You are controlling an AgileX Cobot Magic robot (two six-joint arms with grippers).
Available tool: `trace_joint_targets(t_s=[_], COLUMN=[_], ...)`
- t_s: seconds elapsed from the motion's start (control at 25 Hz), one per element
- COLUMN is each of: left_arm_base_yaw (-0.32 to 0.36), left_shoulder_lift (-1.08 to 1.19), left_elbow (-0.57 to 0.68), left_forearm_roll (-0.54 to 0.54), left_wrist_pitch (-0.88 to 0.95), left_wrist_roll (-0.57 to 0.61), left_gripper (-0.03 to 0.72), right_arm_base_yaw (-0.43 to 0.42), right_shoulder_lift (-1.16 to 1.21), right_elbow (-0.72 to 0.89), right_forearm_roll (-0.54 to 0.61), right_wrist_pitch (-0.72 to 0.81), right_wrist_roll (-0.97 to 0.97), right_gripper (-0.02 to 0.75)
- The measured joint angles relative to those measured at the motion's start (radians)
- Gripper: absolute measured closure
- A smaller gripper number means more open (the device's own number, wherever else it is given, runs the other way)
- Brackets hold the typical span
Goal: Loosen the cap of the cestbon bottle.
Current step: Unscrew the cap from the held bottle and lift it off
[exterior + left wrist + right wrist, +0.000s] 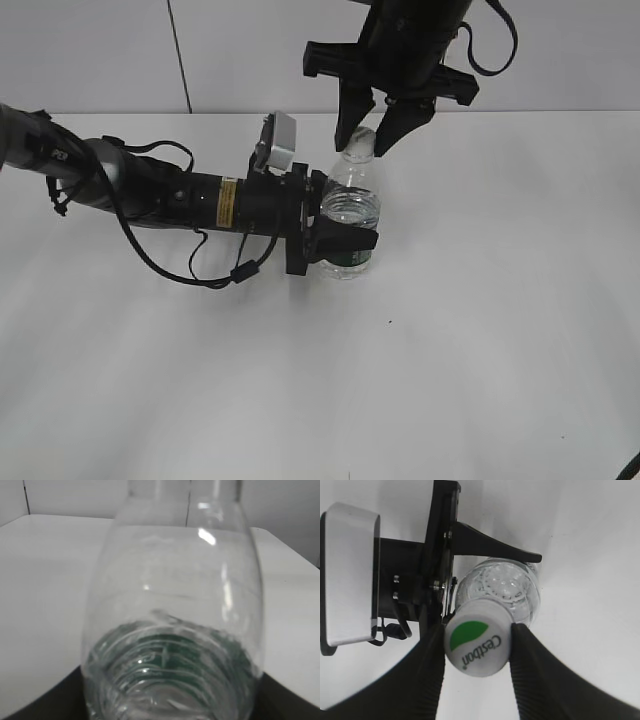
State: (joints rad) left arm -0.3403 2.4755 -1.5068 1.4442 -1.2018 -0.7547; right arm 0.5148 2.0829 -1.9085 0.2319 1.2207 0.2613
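The cestbon bottle [355, 198] stands upright on the white table, clear with a dark green label band low down. My left gripper [358, 226] reaches in from the left and is shut on the bottle's body. The left wrist view is filled by the bottle [172, 610], with the left gripper's dark fingers [170, 707] at the bottom corners. My right gripper [365, 145] comes down from above, its two fingers pressed on either side of the white cap [358, 153]. In the right wrist view the cap [477, 647] shows a green mark and print, held between the right gripper's fingers [477, 630].
The white table [480, 330] stretches in front and to the right. The left arm and its cable [180, 265] lie across the left half. A white wall [240, 50] rises behind. The left gripper's body and wrist camera [350, 575] show beside the bottle [512, 587].
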Motion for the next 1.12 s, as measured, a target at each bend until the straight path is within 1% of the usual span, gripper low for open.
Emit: trace_joint_targets(t_s=[0.12,0.24,0.36,0.6,0.76,0.88,1.12], left_arm_base_yaw=[0.0,0.0,0.0,0.0,0.0,0.0,0.0], left_shoulder_lift=[0.0,0.0,0.0,0.0,-0.001,-0.001,-0.002], left_elbow=[0.0,0.0,0.0,0.0,0.0,0.0,0.0], left_forearm_roll=[0.0,0.0,0.001,0.009,0.011,0.011,0.014], left_wrist_pitch=[0.0,0.0,0.0,0.0,0.0,0.0,0.0], left_wrist_roll=[0.0,0.0,0.0,0.004,0.005,0.006,0.006], left_gripper=[0.279,0.279,0.279,0.279,0.279,0.279,0.279], right_arm_base_yaw=[0.0,0.0,0.0,0.0,0.0,0.0,-0.001], right_shoulder_lift=[0.0,0.0,0.0,0.0,0.0,0.0,0.0], right_elbow=[0.0,0.0,0.0,0.0,0.0,0.0,0.0], right_forearm_roll=[0.0,0.0,0.0,0.002,0.006,0.007,0.007], right_wrist_pitch=[0.0,-0.001,-0.001,-0.001,-0.001,-0.001,-0.001], right_wrist_roll=[-0.019,-0.1,-0.276,-0.713,-0.932,-1.049,-1.198], right_gripper=[0.433,0.433,0.433,0.433,0.433,0.433,0.433])
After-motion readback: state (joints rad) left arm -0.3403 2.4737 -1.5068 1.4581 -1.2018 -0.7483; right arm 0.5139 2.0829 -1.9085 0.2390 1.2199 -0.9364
